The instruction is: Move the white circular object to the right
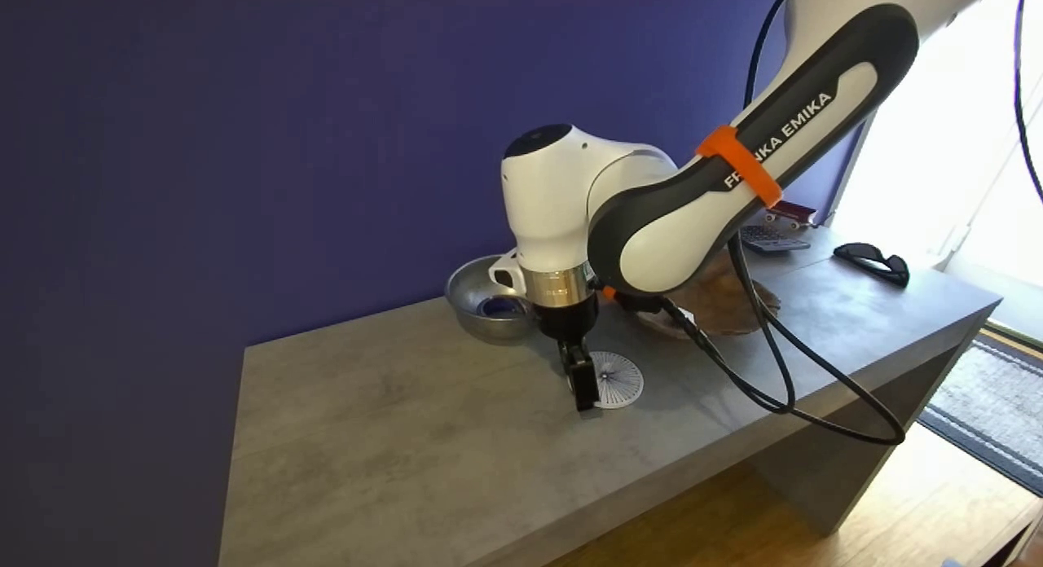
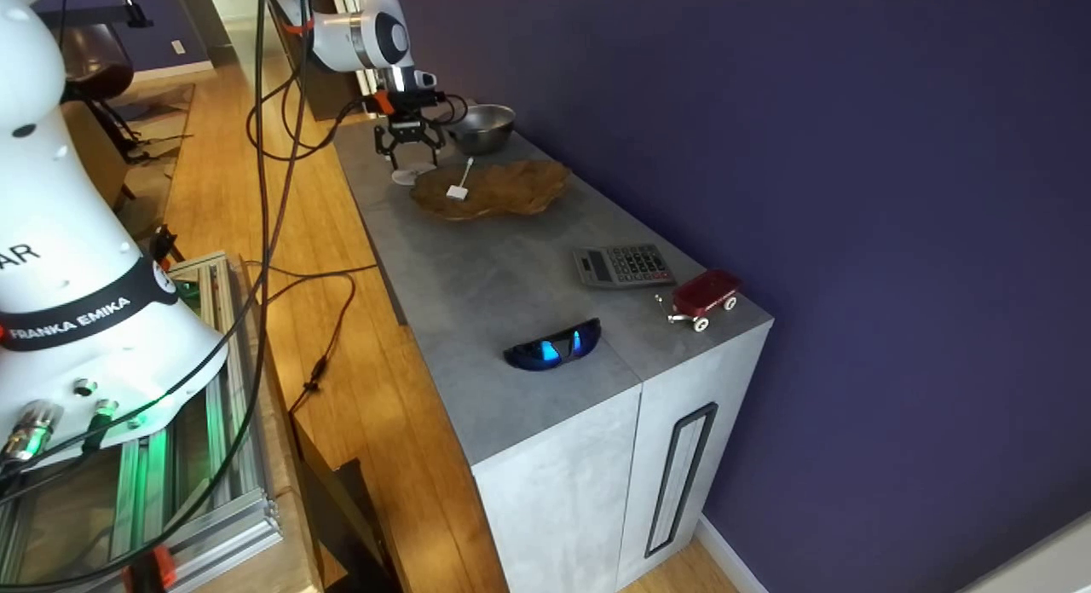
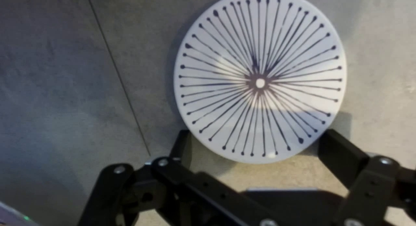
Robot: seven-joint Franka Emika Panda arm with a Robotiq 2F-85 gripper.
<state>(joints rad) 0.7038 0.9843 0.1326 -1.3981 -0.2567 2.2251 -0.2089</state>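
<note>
The white circular object is a thin white disc with dark lines spreading from its centre. It lies flat on the grey tabletop and shows in both exterior views. My gripper is spread wide, with one fingertip on each side of the disc's near part in the wrist view. The tips are right at the disc's rim; I cannot tell whether they touch it. In both exterior views the gripper points down, with its fingertips low near the tabletop. In an exterior view a finger hides part of the disc's edge.
A metal bowl stands against the wall behind the gripper. A brown wooden bowl with a white adapter lies beside the disc. A calculator, sunglasses and a small red wagon sit farther along the tabletop.
</note>
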